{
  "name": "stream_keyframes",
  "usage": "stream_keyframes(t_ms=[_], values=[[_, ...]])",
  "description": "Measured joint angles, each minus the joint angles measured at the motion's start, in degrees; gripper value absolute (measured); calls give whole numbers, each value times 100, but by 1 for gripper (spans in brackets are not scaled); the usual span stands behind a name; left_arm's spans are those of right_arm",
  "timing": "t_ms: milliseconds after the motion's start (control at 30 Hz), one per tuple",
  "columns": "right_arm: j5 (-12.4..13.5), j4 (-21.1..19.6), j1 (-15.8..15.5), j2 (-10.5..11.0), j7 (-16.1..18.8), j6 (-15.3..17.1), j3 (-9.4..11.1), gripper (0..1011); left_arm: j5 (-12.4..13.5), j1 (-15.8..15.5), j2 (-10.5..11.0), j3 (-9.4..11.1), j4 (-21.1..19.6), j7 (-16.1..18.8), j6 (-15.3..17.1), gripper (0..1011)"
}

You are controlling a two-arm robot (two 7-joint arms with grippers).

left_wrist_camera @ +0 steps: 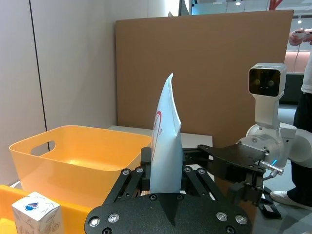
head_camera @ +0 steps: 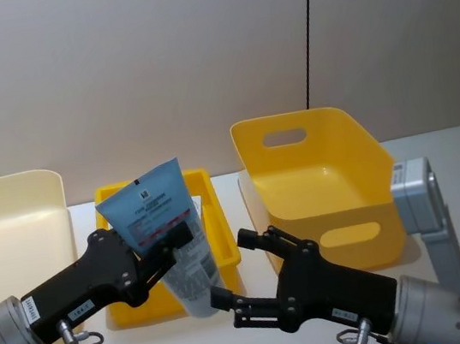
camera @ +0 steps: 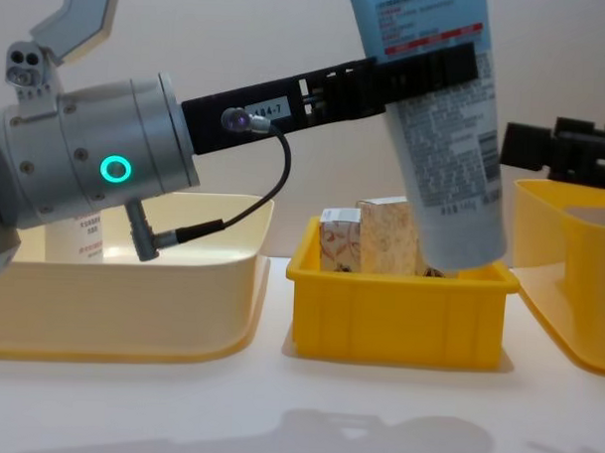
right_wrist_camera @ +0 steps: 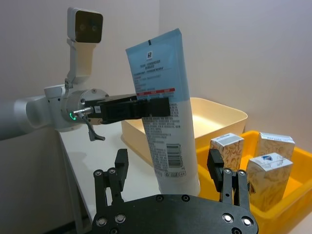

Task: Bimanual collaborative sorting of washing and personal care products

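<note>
1. Head view showed the left gripper [head_camera: 177,239] clamped tight on the middle of a pale blue tube [head_camera: 150,203]. Its black fingers pinched the tube from both flat sides.
2. The tube hung in the air over the small yellow tray [head_camera: 224,225], flat end up and cap end down. From the chest view, the cap end dipped low near the front right rim of the tray.
3. The right gripper [head_camera: 227,269] sat just beside the cap end with its fingers spread wide apart. In the right wrist view, the bottom of the tube stood between those two fingers. I could not see them touching it.
4. I think the tube would be light, soft and a bit slippery. A hard squeeze in the middle could squash it or push the stuff out. The best spot to grab looked like the firm part near the cap, below the left fingers.
5. Small whitish cartons [right_wrist_camera: 265,173] stood in the tray right under the tube. A dropped or lowered tube could bump them over.
6. The big yellow bin [head_camera: 335,182] stood to the right, behind the right gripper. Its near wall could get in the way of a swing to that side.
7. The pale cream bin [head_camera: 21,220] stood to the left, beyond the left arm and well apart from the tube.
</note>
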Motion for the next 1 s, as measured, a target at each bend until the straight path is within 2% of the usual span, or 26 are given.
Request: stream_keyframes(t_ms=[633,1000], values=[[-264,465,699,-222,-11,10,-586,1008,0,0,0,-1,0,0,0,273],[-456,695,977,-347,-139,14,-859,1009,0,1,0,-1,0,0,0,272]])
